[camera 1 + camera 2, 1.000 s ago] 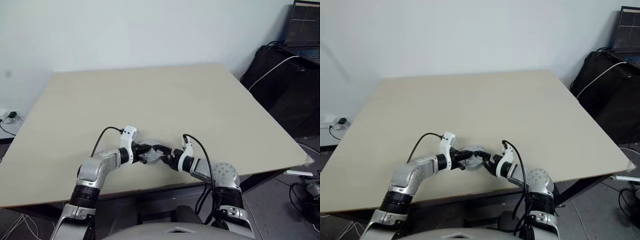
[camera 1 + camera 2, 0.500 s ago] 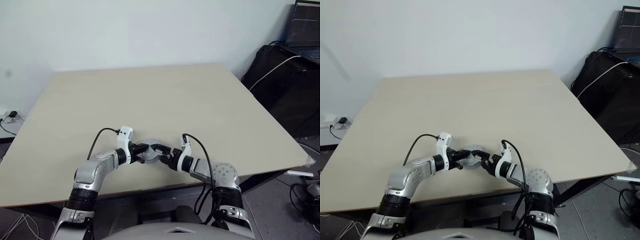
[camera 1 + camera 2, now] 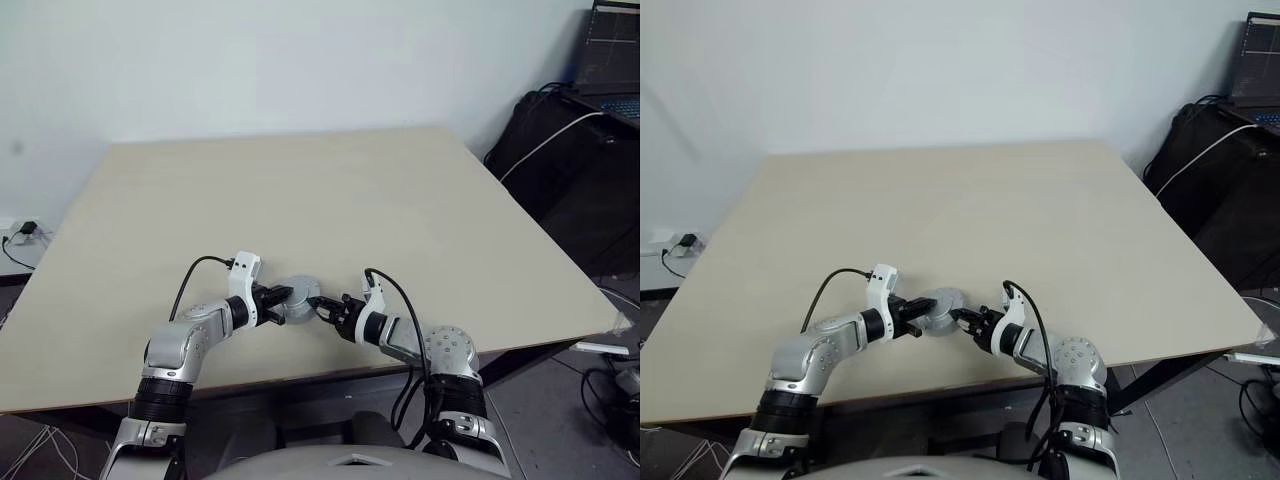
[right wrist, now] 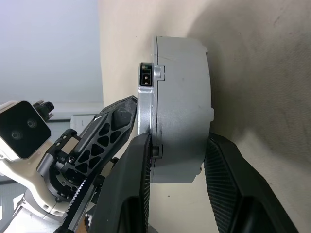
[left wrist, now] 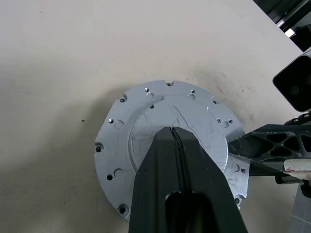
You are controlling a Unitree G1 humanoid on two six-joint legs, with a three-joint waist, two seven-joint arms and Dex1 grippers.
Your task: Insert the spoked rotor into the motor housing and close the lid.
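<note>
While our left fingers [image 5: 176,145] press shut atop the lid [image 5: 146,116], our right fingers [image 4: 133,160] clasp the motor housing [image 4: 180,107] on the desk [image 3: 300,190].

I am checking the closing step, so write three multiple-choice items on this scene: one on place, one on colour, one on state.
1. Where is the lid?
A. On the motor housing, on the table's near part
B. At the table's far edge
C. On the floor

2. What colour is the lid?
A. Copper-brown
B. Silver-grey
C. Black

3. How is the left pincer?
A. Wide open
B. Holding a cable
C. Shut, tip resting on the lid

Key: 1 A, it tops the motor housing on the table; 2 B, pale metal in the left wrist view; 3 C, fingers together, while the right pincer straddles the housing's sides.
</note>
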